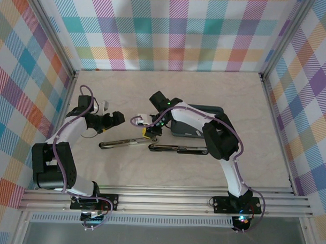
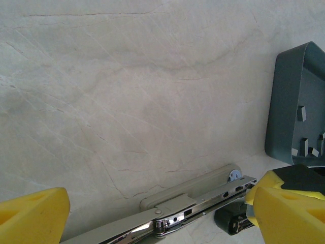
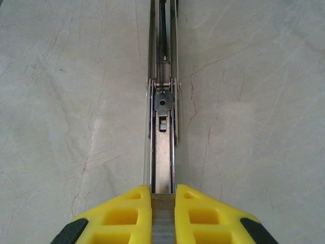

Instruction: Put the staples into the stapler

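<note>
**Over the stapler's open channel: right gripper pinching a staple strip**

At table centre, right wrist view: right gripper (image 3: pixel 163 195) has its yellow fingers (image 3: pixel 127 213) pressed together on a short, flat, light-grey metallic staple strip (image 3: pixel 163 223). The strip sits upright between the pads and in line with the track below. Whether it touches the track cannot be told.

From the fingertips toward 12 o'clock runs the long silver metal stapler (image 3: pixel 162 127), hinged open. Its magazine channel faces up, with the pusher block and a thin coil spring along its middle.

Top view: right gripper (image 1: pixel 151 133) points down over the right end of the silver stapler (image 1: pixel 125 142). The stapler lies flat on the pale marble-patterned table (image 1: pixel 207 91), reaching to 9 o'clock; a separate black stapler lies to 3 o'clock.

A dark grey plastic tray (image 1: pixel 197 128) lies just beside the gripper at 3 o'clock, partly under the right arm.

Left gripper (image 1: pixel 119 119) is near, at 10 o'clock of the right gripper. Its jaws are spread wide and hold nothing.

Left wrist view: left gripper (image 2: pixel 157 213) shows a yellow finger at each lower corner, with the stapler (image 2: pixel 193 208) crossing between them. The tray (image 2: pixel 284 101) is at 3 o'clock and holds several loose staple strips (image 2: pixel 301 113).
</note>
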Controlling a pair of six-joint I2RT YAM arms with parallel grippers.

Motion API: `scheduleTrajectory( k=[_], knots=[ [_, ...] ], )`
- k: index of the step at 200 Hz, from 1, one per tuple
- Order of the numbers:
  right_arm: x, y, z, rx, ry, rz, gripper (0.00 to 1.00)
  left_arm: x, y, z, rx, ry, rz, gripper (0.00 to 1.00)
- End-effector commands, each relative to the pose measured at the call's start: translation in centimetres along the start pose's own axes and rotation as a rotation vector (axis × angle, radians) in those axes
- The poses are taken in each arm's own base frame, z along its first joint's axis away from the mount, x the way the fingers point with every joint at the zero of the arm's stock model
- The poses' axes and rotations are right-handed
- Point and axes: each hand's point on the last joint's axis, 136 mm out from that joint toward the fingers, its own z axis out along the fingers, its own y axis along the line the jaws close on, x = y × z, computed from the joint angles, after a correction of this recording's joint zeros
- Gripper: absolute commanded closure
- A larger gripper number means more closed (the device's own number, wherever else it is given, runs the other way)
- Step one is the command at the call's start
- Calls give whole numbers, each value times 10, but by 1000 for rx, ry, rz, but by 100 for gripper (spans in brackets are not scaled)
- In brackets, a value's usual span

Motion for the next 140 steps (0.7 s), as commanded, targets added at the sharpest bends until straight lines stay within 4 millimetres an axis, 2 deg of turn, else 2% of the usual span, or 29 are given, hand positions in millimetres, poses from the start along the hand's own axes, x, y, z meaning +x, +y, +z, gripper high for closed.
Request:
scheduleTrajectory(
  k=[1,82,140],
  knots=[
    [5,3,9,-47,-11,12,85,-2,-2,-3,18,-4,5,7],
    [10,3,13,-54,2,18,85,-2,-1,-2,16,-1,3,7],
    [21,6,13,-62,53,26,85,-2,-1,-2,20,0,2,7]
  ],
)
